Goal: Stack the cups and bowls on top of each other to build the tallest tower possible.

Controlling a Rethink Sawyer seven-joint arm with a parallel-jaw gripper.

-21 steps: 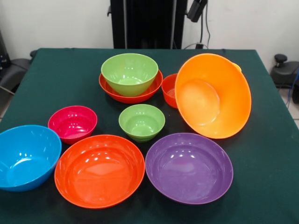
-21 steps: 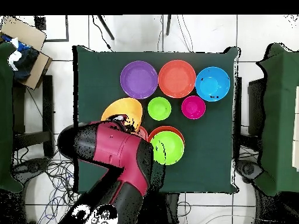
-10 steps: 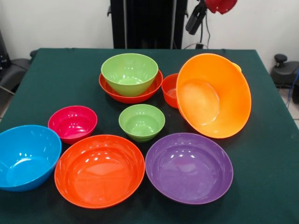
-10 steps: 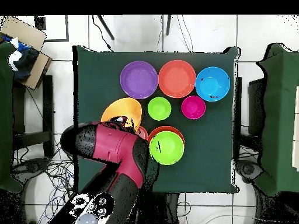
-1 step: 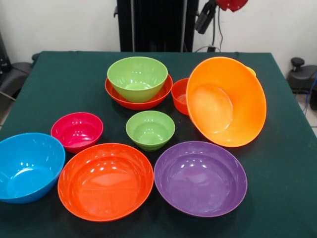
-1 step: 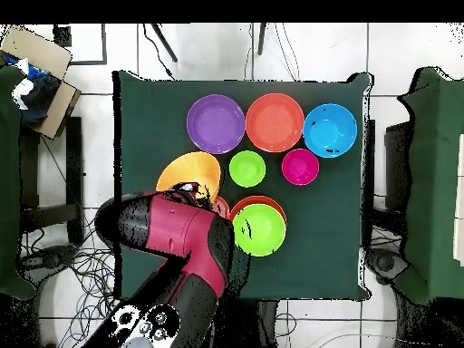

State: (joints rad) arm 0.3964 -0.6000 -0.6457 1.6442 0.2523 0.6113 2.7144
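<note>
On the green table (image 5: pixel 59 79), 1 medium lime green bowl (image 5: pixel 137 77) sat nested in the wide red-orange bowl (image 5: pixel 115 92). The large orange bowl (image 5: pixel 225 101) stood tilted on its side beside them, leaning over a small red-orange bowl (image 5: pixel 179 95). Small lime (image 5: pixel 150 129), magenta (image 5: pixel 77 131), blue (image 5: pixel 27 165), orange-red (image 5: pixel 105 180) and purple (image 5: pixel 200 177) bowls sat separately. The arm (image 6: pixel 177 240) overhung the table edge; whether the gripper was apart or together could not be told.
</note>
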